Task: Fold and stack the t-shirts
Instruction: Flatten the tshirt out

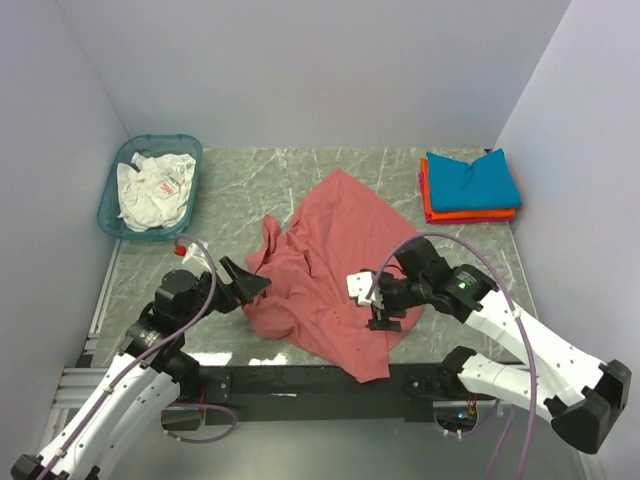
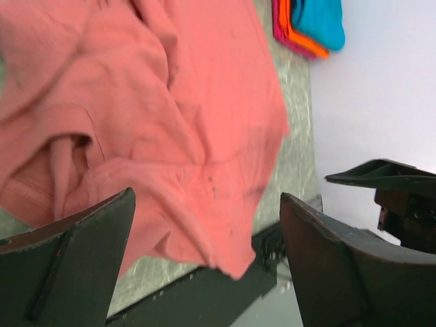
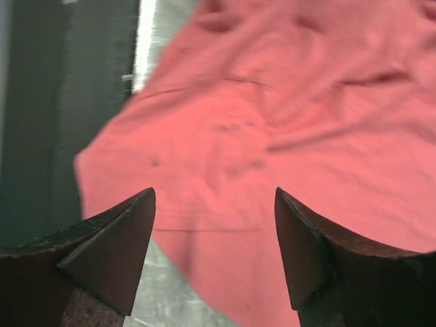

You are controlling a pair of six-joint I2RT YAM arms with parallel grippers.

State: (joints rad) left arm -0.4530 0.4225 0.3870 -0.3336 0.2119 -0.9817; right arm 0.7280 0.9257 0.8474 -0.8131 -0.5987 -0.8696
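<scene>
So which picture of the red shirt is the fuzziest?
Top external view: sharp and evenly lit, the red shirt crisp. Left wrist view: its folds look soft and smeared. Right wrist view: fuzziest, the seams just faint streaks.

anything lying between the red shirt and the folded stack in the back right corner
Nothing visible. Only bare table separates the red shirt from the folded stack; the basket sits at the far left, off that path.
</scene>
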